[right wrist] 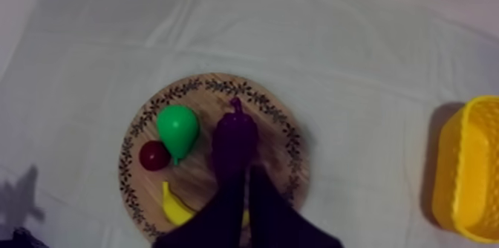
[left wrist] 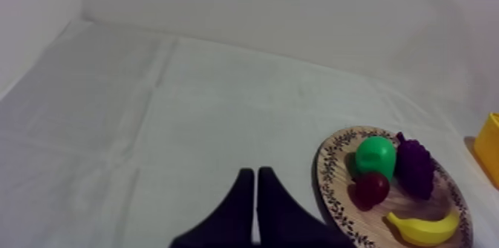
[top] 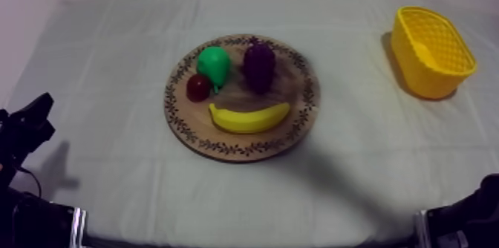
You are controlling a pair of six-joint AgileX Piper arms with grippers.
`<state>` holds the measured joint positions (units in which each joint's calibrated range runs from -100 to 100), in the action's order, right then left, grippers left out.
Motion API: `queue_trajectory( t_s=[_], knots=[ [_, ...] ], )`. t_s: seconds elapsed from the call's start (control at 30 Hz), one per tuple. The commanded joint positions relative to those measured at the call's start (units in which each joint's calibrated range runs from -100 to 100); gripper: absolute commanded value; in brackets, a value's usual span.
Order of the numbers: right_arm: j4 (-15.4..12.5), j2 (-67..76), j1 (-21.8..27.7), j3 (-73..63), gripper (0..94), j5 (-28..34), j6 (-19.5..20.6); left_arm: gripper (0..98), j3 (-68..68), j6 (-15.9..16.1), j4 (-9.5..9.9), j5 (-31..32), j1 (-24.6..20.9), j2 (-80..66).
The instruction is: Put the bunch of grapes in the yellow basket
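Note:
The dark purple bunch of grapes [top: 259, 65] lies on the far right part of the round wooden board [top: 297, 121], beside a green pear [top: 214, 64]. The yellow basket [top: 432, 50] stands at the far right of the table. My left gripper [top: 38, 110] sits low at the left edge, well away from the board; its fingers [left wrist: 256, 180] lie together, shut on nothing. My right arm [top: 475, 210] is moving. In the right wrist view my right gripper [right wrist: 247, 173] is a shut wedge pointing at the grapes [right wrist: 236, 136], holding nothing.
A small red fruit [top: 198, 87] and a banana [top: 249, 117] also lie on the board. Bare cloth stretches between the board and the basket. The left wrist view has the board [left wrist: 334, 184], grapes [left wrist: 414, 165] and the basket's edge [left wrist: 488, 147].

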<state>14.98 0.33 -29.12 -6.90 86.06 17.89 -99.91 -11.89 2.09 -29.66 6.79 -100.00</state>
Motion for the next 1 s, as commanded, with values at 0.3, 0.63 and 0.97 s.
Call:
queue_trajectory(
  t_s=[0.3, 0.63, 0.97],
  knots=[
    [-1.1, -12.0, -1.4, -13.1, 0.2, 8.8, 3.0, 0.1, 0.0, 0.0, -0.01, 0.0, 0.0, 0.0],
    [-0.9, -22.3, -1.8, -20.6, 0.2, 11.4, 4.1, 0.1, 0.0, 0.0, -0.01, 0.0, 0.0, 0.0],
    [-0.9, -29.4, -1.7, -21.8, 0.2, 11.6, 4.5, 0.1, 0.0, 0.0, -0.01, 0.0, 0.0, 0.0]
  ],
)
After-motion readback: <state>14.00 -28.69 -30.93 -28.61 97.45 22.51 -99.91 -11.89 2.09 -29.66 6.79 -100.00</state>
